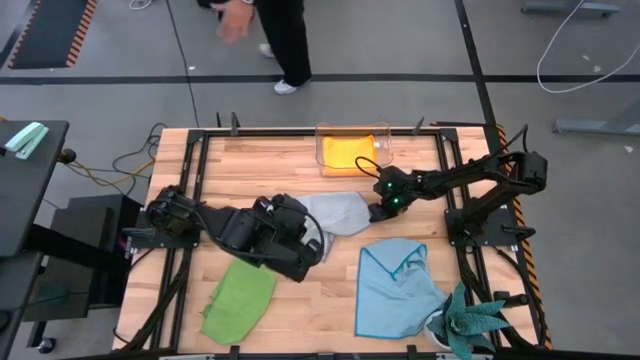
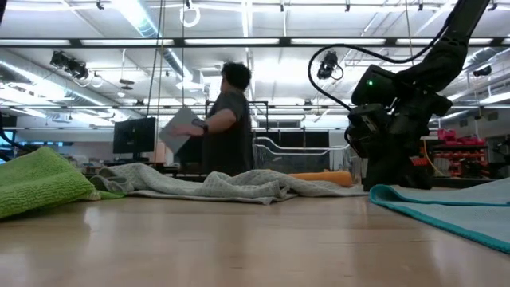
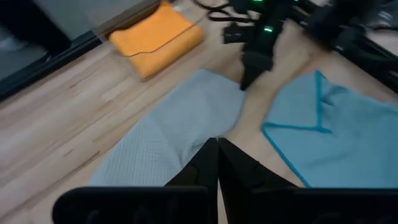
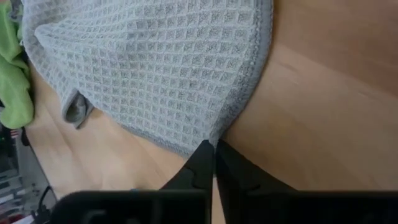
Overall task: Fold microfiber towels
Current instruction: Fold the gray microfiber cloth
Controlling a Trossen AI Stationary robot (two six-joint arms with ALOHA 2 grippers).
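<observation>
Grey towel [image 1: 335, 212]: spread mid-table between both arms; right gripper [image 4: 214, 155] clenched on its hemmed edge; left gripper [image 3: 217, 163] shut and empty above the table.

two towels [image 1: 400, 285] at the table's [image 1: 300, 165] front, one [image 1: 335, 212] mid-table, one [image 1: 348, 153] in the box [image 1: 385, 150]

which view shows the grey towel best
The right wrist view: the grey towel fills it, waffle weave and hemmed edge clear, at the right gripper fingers. High view shows it partly under the left arm. Left wrist view shows one end; low view a rumpled strip.
</observation>
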